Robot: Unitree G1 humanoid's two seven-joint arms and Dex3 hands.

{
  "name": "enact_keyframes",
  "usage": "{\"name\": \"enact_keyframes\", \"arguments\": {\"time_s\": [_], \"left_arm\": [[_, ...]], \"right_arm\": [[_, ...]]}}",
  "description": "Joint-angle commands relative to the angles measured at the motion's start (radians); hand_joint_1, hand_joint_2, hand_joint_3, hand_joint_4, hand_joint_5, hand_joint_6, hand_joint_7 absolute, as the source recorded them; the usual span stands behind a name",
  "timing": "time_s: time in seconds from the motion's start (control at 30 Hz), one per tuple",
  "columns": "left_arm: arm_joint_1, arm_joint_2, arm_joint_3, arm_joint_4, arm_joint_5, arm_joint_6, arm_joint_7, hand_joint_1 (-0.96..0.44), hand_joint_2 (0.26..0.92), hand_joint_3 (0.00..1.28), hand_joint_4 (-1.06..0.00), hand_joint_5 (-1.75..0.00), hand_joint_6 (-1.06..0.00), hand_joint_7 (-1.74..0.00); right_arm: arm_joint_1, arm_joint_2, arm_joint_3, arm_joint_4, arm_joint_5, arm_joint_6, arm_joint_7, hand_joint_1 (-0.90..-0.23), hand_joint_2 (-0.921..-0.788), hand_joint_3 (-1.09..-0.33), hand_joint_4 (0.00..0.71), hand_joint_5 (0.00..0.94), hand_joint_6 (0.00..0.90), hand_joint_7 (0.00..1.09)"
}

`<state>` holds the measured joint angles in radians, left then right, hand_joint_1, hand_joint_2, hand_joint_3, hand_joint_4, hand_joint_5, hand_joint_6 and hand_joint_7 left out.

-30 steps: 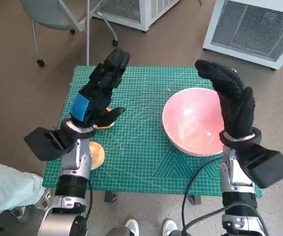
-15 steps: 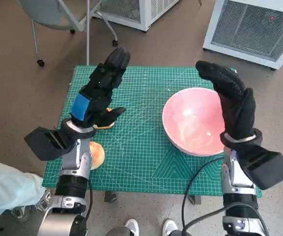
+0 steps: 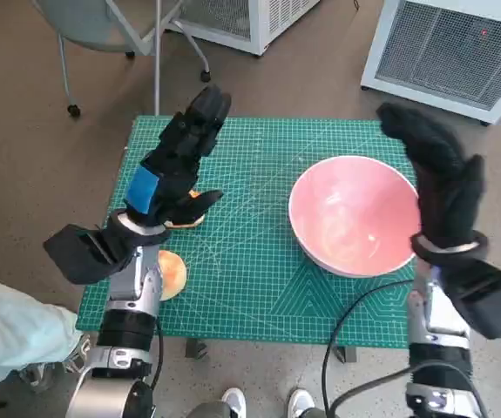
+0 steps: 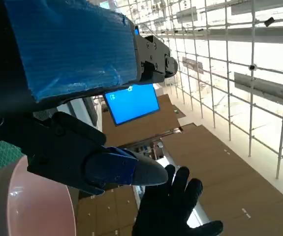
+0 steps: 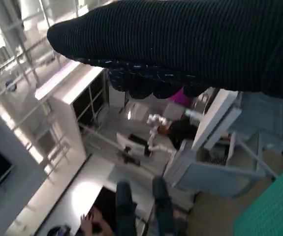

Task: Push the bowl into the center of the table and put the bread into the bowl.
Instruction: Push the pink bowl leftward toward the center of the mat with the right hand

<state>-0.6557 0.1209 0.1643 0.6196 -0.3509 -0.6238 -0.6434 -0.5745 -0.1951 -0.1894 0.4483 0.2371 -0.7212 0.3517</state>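
Head view shows my open, empty right hand (image 3: 442, 178) has swung outward past the bowl (image 3: 352, 213) rim, ready to push it centerward, while my left hand (image 3: 173, 165) hovers open above the bread (image 3: 189, 215).

One pink bowl (image 3: 353, 215) and two bread pieces (image 3: 172, 273) (image 3: 191, 218) sit on one table (image 3: 259, 279).

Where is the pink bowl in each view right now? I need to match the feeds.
Head view: the pink bowl sits on the table's right half, just left of the right hand.
Left wrist view: only a slice of its rim shows in the lower left corner, under the left hand.
Right wrist view: not in it.
Shared landmark: the right hand in its black glove, seen in all three views.
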Motion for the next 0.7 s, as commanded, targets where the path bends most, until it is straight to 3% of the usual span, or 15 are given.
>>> {"name": "enact_keyframes", "arguments": {"time_s": [0.03, 0.33, 0.7], "left_arm": [[0.001, 0.000, -0.002, 0.008, 0.009, -0.006, 0.002, -0.62, 0.921, 0.23, -0.09, 0.00, -0.21, -0.01], [0.007, -0.005, -0.003, 0.004, 0.012, -0.008, 0.010, -0.61, 0.921, 0.22, -0.09, 0.00, -0.21, -0.01], [0.009, -0.008, -0.005, 0.009, 0.027, -0.019, 0.023, -0.62, 0.921, 0.23, -0.09, 0.00, -0.21, -0.01]], "right_arm": [[-0.012, -0.055, -0.092, 0.189, -0.007, -0.054, -0.070, -0.731, -0.921, -0.786, 0.126, 0.009, -0.001, 0.47], [-0.082, -0.095, -0.145, 0.527, -0.072, -0.147, -0.213, -0.696, -0.921, -0.829, 0.136, 0.010, -0.001, 0.47], [-0.129, -0.090, -0.157, 0.762, -0.078, -0.064, -0.284, -0.666, -0.921, -0.890, 0.139, 0.007, 0.005, 0.47]]}}
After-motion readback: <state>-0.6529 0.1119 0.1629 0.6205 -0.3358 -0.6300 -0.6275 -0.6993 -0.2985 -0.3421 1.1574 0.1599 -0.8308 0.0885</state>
